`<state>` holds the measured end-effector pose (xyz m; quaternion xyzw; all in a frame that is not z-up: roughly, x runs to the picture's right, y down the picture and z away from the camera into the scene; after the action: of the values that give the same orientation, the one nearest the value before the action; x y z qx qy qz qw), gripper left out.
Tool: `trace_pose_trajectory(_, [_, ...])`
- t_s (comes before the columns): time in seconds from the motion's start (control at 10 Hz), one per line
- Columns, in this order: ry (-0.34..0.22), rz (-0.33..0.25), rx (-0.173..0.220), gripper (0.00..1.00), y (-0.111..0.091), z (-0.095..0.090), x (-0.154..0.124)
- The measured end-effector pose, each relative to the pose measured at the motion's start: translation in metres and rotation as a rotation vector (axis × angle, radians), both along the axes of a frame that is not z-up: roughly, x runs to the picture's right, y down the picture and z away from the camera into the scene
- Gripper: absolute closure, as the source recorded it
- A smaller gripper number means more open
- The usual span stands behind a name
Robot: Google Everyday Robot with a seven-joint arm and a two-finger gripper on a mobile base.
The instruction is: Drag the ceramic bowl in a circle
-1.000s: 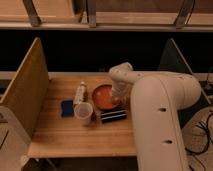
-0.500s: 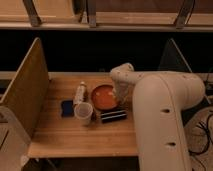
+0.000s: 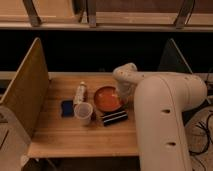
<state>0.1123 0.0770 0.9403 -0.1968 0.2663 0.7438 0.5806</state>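
Ceramic bowl (image 3: 106, 98) drag, probably mid-circle
Bowl touched the end effector (image 3: 121, 96), grip I couldn't tell; next likely needed a steady curved sweep across the bench (image 3: 75, 135).

**Lighting.** Dim, warm light fell from above onto the desk (image 3: 75, 135), leaving its wooden top evenly lit from the left edge to the front edge. Beyond the far edge, the background sank into near-black shadow. The pale arm (image 3: 165, 115) was the brightest surface, lightest along its upper side. A soft sheen lay on the ceramic bowl (image 3: 106, 98), near the desk's middle. The pincer (image 3: 121, 96), at the bowl's right rim, sat in the arm's shade.
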Motion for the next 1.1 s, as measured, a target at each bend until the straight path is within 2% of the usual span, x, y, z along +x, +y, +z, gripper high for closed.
trace_pose_trajectory(0.4, [-0.044,-0.058,0.092,1.00,-0.045,0.008,-0.021])
trace_pose_trajectory(0.6, [-0.070,-0.078,0.117,1.00,-0.054,0.002,-0.031])
trace_pose_trajectory(0.8, [-0.097,-0.106,0.127,1.00,-0.049,-0.011,-0.040])
trace_pose_trajectory(1.1, [-0.068,-0.141,0.091,1.00,-0.021,-0.026,-0.026])
